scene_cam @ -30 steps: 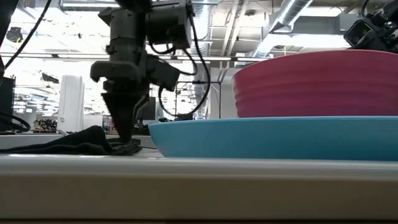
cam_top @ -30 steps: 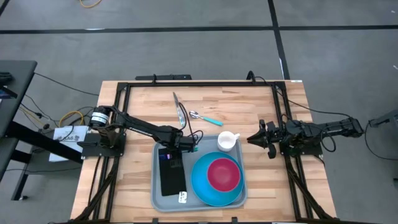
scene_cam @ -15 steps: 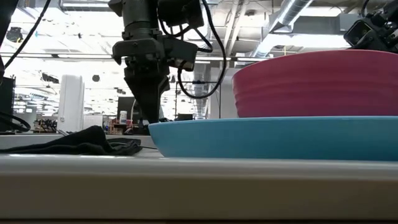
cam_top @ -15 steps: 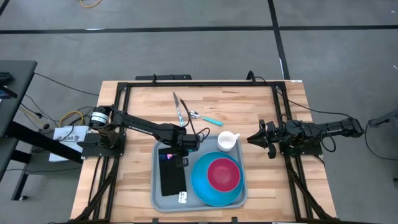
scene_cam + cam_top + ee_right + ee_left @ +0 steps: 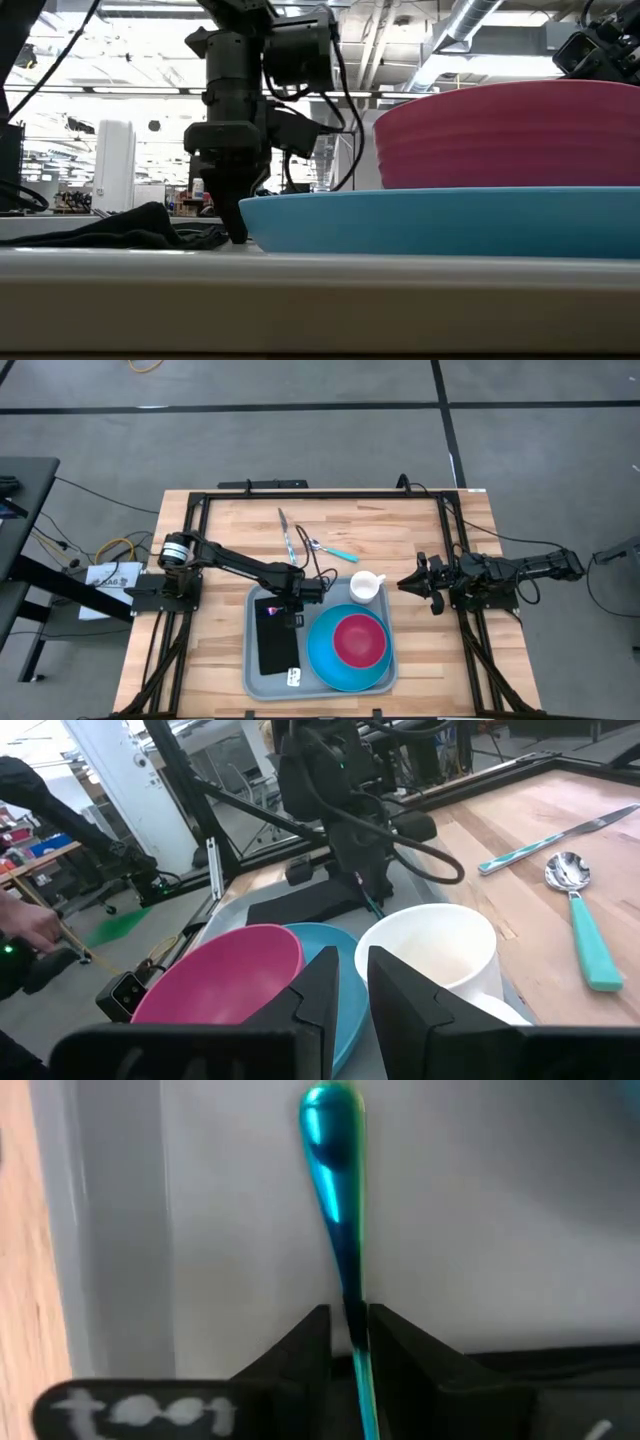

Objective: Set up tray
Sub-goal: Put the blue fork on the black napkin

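The grey-blue tray (image 5: 262, 682) lies at the table's near middle. On it are a black napkin (image 5: 277, 640), a blue plate (image 5: 325, 660) with a pink bowl (image 5: 360, 640), and a white cup (image 5: 365, 587). My left gripper (image 5: 303, 593) points down over the tray's far part, between napkin and plate (image 5: 238, 232), shut on a teal-handled utensil (image 5: 335, 1190). Its working end shows over the napkin's far part. My right gripper (image 5: 405, 583) waits shut at the table's right edge, touching nothing. My left gripper pinches the utensil's thin teal handle (image 5: 350, 1305) between its two fingers, coming from above and pointing down. The handle runs across the fingers, and its rounded free end (image 5: 325, 1105) sticks out past the fingertips over the tray floor. Whether that end touches the tray cannot be told.
A knife (image 5: 287, 532) and a teal-handled spoon (image 5: 330, 548) lie on the wood beyond the tray. A small white item (image 5: 293, 677) sits at the tray's near edge. The tray's rim (image 5: 100, 1230) runs close beside the left gripper. Black frame rails border the table.
My left gripper rose off the napkin's far end, shifted a little toward the table's right, turned about its wrist, and came down again in the gap between napkin and blue plate. It stayed shut on the utensil. The napkin stayed where it was.
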Controlling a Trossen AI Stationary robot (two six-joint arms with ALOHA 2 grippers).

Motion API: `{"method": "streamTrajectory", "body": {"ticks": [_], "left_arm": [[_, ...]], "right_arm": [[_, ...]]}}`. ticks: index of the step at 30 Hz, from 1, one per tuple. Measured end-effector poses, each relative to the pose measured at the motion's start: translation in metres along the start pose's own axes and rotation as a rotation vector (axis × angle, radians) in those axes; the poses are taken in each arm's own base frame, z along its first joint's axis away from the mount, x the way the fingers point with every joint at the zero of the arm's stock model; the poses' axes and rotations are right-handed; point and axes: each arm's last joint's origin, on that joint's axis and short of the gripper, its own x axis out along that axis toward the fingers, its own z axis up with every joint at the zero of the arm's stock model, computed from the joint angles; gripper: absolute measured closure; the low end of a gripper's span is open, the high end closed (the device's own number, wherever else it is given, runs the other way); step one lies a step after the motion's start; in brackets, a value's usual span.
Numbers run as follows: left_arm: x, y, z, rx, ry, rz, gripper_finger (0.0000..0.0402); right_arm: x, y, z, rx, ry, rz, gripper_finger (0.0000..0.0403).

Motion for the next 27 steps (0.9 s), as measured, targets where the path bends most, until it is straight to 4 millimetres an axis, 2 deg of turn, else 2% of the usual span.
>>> {"method": "streamTrajectory", "body": {"ticks": [3, 10, 13, 17, 27], "left_arm": [[0.005, 0.000, 0.000, -0.010, 0.021, 0.007, 0.0338], [0.002, -0.001, 0.004, 0.007, 0.008, 0.002, 0.0339], [0.000, -0.001, 0.007, 0.019, 0.003, 0.005, 0.0353], [-0.002, -0.002, 0.009, 0.030, 0.008, 0.007, 0.0391], [-0.006, -0.002, 0.008, 0.020, 0.056, -0.031, 0.0398]], "right_arm": [[0.000, 0.000, 0.000, 0.000, 0.000, 0.000, 0.0352], [0.000, 0.000, 0.000, 0.000, 0.000, 0.000, 0.0352], [0.000, 0.000, 0.000, 0.000, 0.000, 0.000, 0.0352], [0.000, 0.000, 0.000, 0.000, 0.000, 0.000, 0.0352], [0.000, 0.000, 0.000, 0.000, 0.000, 0.000, 0.0352]]}}
